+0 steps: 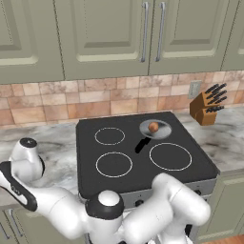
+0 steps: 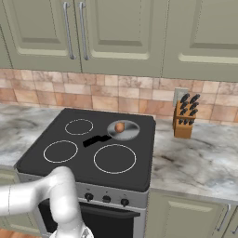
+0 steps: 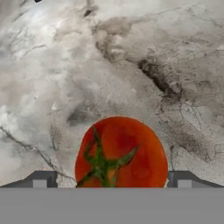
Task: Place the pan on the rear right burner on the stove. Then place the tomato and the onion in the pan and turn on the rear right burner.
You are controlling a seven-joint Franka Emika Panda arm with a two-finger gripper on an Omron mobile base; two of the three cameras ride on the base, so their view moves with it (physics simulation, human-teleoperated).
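The red tomato (image 3: 120, 151) with its green stem lies on the marble counter, right between my two fingertips. My gripper (image 3: 111, 180) stands open around it, one tip on either side. On the black stove (image 1: 138, 174) (image 2: 79, 160) the grey pan (image 1: 165, 129) (image 2: 132, 131) sits at the rear right, covering the rear right burner, its black handle pointing toward the front left. The brownish-tan onion (image 1: 153, 127) (image 2: 120, 127) rests inside the pan.
A wooden knife block (image 1: 207, 107) (image 2: 184, 117) stands on the counter right of the stove. Small black knobs (image 2: 106, 199) line the stove's steel front. Green cabinets hang above the tiled wall. My arm bends low toward the left of the stove.
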